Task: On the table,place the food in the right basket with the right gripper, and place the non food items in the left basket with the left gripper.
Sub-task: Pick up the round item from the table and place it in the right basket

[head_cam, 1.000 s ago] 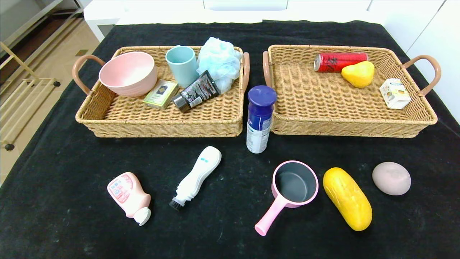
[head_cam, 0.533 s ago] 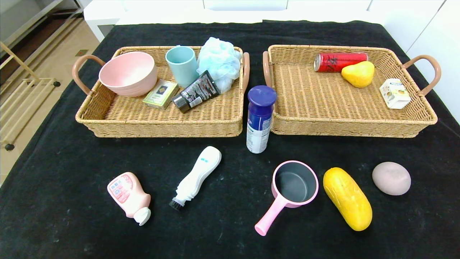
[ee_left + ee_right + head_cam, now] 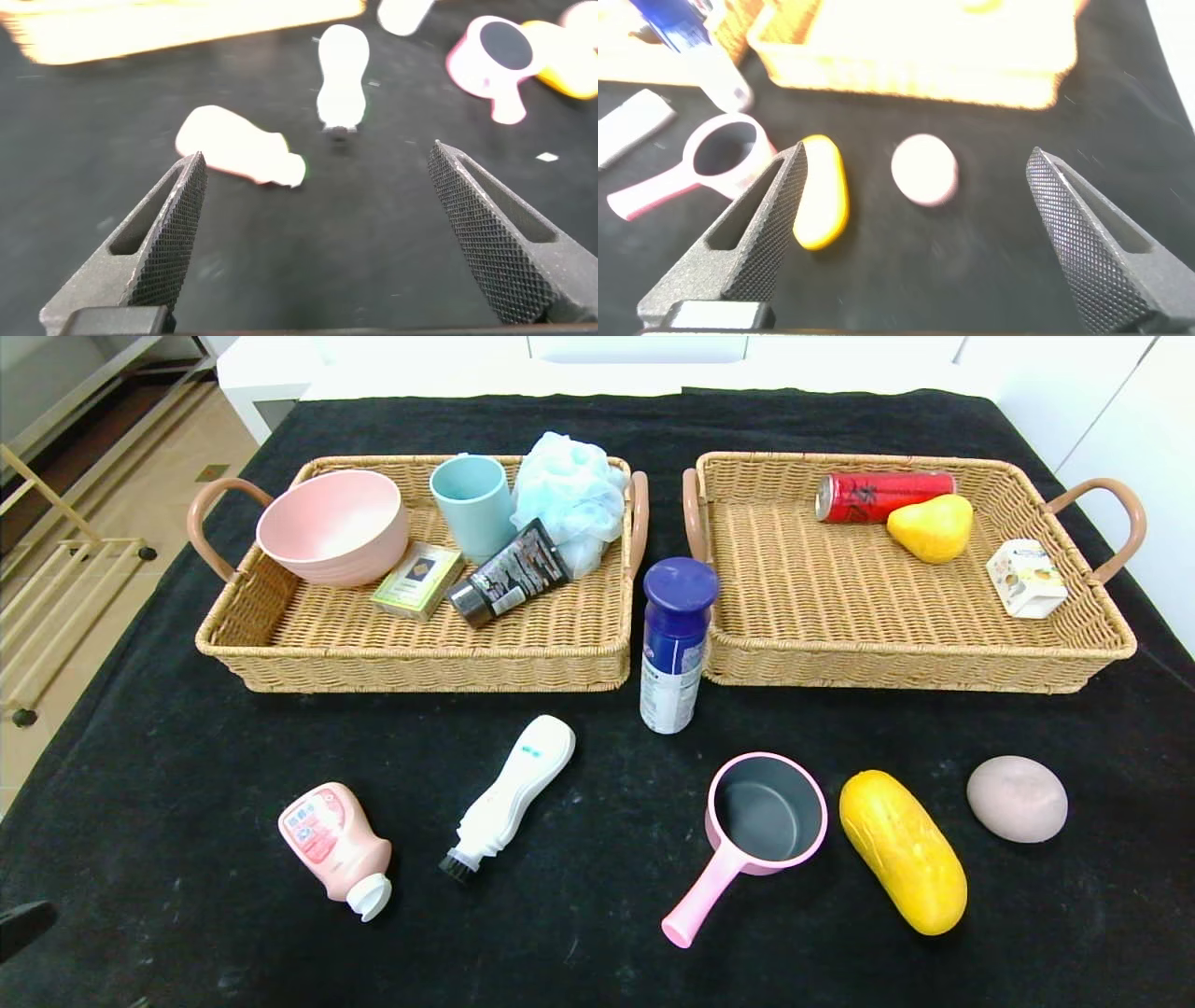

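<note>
On the black table (image 3: 597,943) lie the pink bottle (image 3: 334,848), the white brush-tipped bottle (image 3: 512,793), the pink saucepan (image 3: 761,821), the yellow oblong fruit (image 3: 902,850) and the grey-pink egg-shaped lump (image 3: 1017,798). The white-and-blue can (image 3: 674,646) stands upright between the left basket (image 3: 411,663) and the right basket (image 3: 915,667). My left gripper (image 3: 316,154) is open and empty, above the cloth short of the pink bottle (image 3: 234,154). My right gripper (image 3: 917,151) is open and empty, short of the lump (image 3: 924,168) and the fruit (image 3: 822,191).
The left basket holds a pink bowl (image 3: 332,527), a teal cup (image 3: 473,504), a blue bath puff (image 3: 569,490), a dark tube (image 3: 512,574) and a small green box (image 3: 418,580). The right basket holds a red can (image 3: 882,497), a yellow pear (image 3: 930,528) and a small white carton (image 3: 1025,579).
A dark tip of my left arm has come into the head view at the bottom left edge. The objects on the table have not moved.
</note>
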`<state>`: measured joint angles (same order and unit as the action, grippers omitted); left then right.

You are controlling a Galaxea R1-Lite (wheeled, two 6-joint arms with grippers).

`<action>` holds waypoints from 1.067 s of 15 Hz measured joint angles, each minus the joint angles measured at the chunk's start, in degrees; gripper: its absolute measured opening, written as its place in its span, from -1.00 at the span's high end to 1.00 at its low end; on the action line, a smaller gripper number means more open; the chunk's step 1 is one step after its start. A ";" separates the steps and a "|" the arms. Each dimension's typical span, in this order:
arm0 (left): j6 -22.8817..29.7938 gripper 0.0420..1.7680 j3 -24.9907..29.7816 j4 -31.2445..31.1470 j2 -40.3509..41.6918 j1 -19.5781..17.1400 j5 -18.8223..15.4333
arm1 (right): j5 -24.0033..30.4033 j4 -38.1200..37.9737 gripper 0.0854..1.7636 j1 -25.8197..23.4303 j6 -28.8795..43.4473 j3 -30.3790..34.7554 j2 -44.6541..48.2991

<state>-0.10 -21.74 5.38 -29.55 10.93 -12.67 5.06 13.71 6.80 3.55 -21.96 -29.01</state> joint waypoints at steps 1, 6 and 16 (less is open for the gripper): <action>0.05 -0.94 -1.46 -0.01 -3.05 2.27 -0.09 | 1.35 0.32 -0.94 0.99 0.17 -1.16 -2.33; -0.11 -0.94 -9.87 0.84 -16.31 13.62 -0.26 | 1.63 0.87 -0.94 5.51 1.71 -3.34 -11.67; -1.11 -0.94 -14.97 8.57 -30.92 24.53 1.69 | -3.66 0.89 -0.94 17.14 1.99 -6.27 -22.75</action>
<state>-1.21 -36.71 13.95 -60.47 35.46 -10.97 1.40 14.60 23.94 5.53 -28.22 -51.76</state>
